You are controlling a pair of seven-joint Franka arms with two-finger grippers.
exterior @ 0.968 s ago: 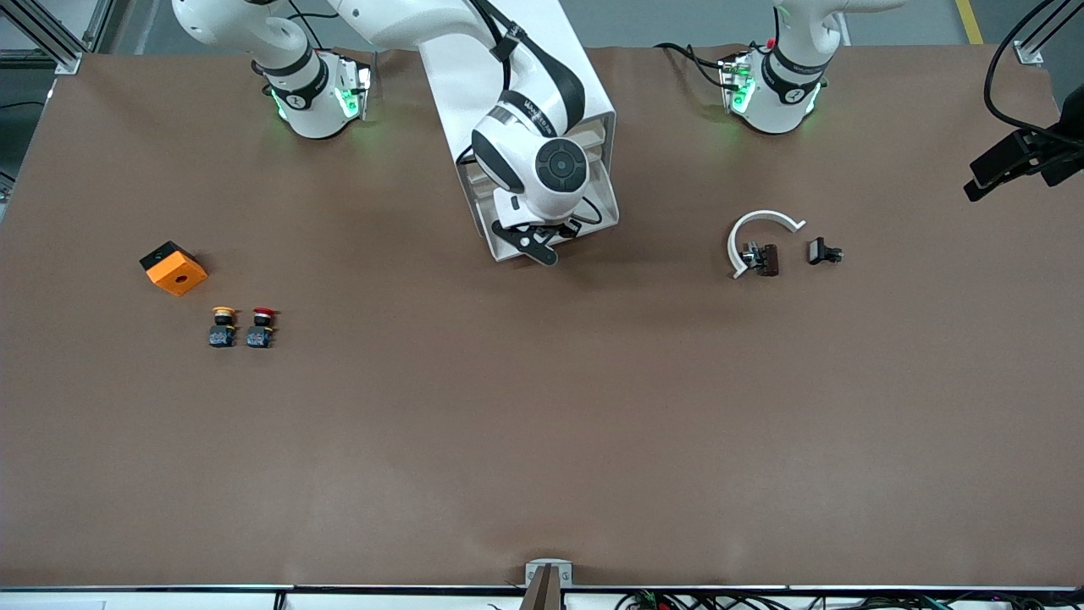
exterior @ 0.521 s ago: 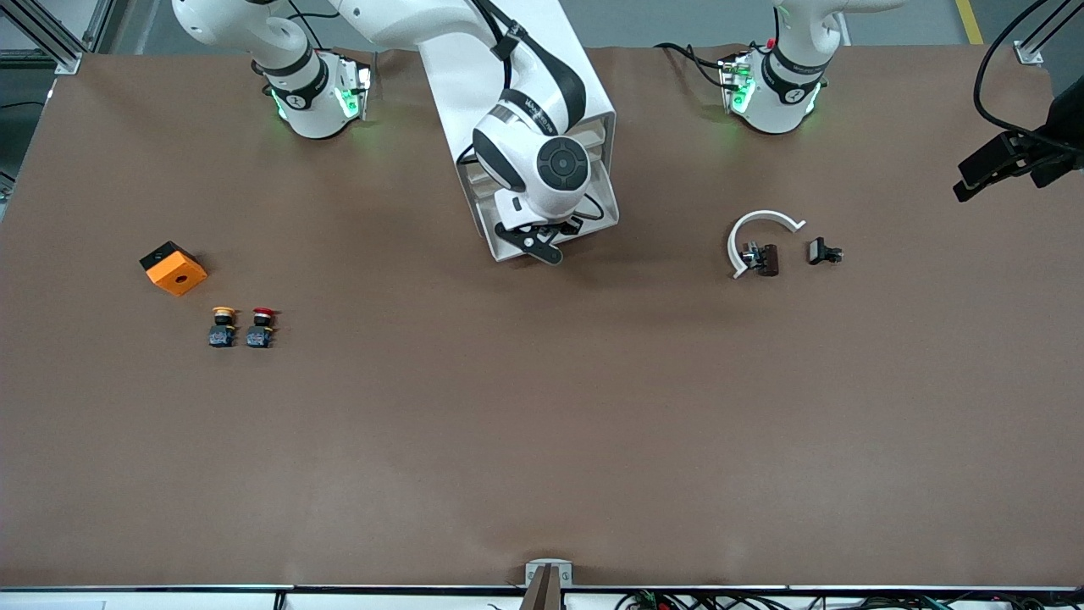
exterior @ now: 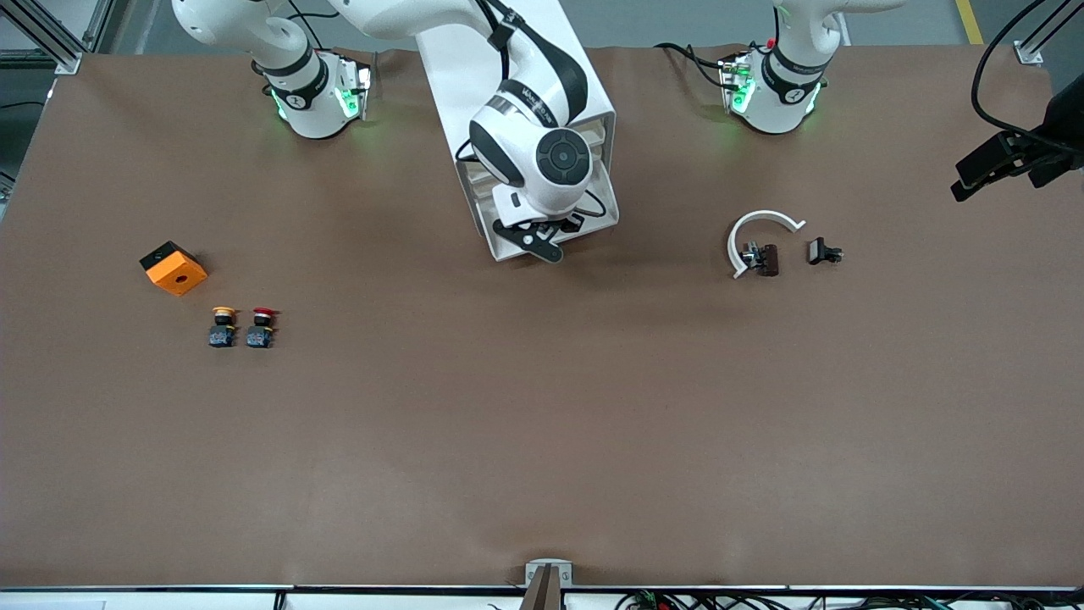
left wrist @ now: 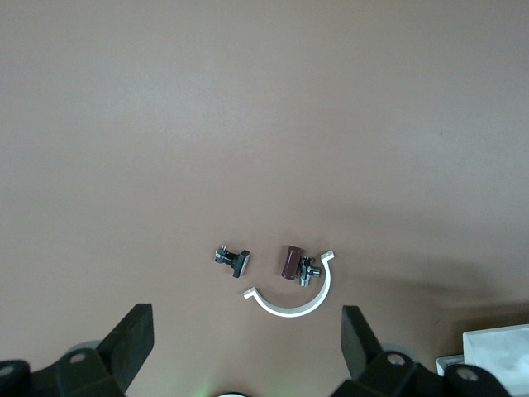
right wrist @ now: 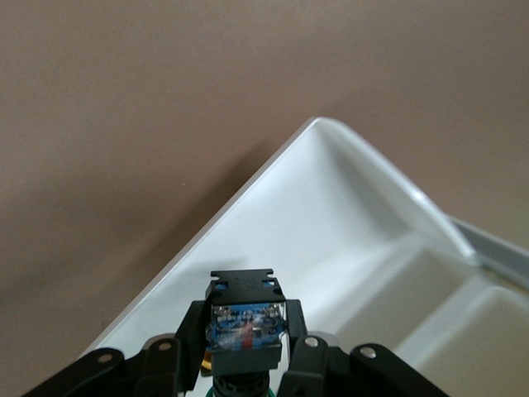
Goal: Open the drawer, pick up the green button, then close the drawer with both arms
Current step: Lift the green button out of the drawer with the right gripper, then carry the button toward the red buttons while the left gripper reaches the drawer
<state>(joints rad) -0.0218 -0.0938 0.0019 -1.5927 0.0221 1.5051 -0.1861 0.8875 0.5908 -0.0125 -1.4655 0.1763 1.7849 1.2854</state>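
The white cabinet [exterior: 508, 59] stands at the table's middle near the arms' bases, with the drawer [exterior: 603, 216] pulled out toward the front camera. My right gripper [exterior: 533, 241] hangs over the open drawer. It is shut on the button [right wrist: 245, 298], whose dark blue-black base shows between the fingers [right wrist: 192, 331], with a sliver of green cap below it. The drawer's white inside [right wrist: 331, 223] lies under the button. In the front view the wrist hides the button. My left gripper [exterior: 974, 174] is open and empty, up in the air at the left arm's end of the table.
An orange block [exterior: 173, 268], a yellow-capped button [exterior: 223, 326] and a red-capped button [exterior: 261, 327] lie toward the right arm's end. A white curved clip [exterior: 758, 230], a brown part [exterior: 768, 259] and a small black part [exterior: 823, 251] lie toward the left arm's end.
The right wrist has risen slightly with the button still gripped. The left gripper has drifted a little toward the table's middle.
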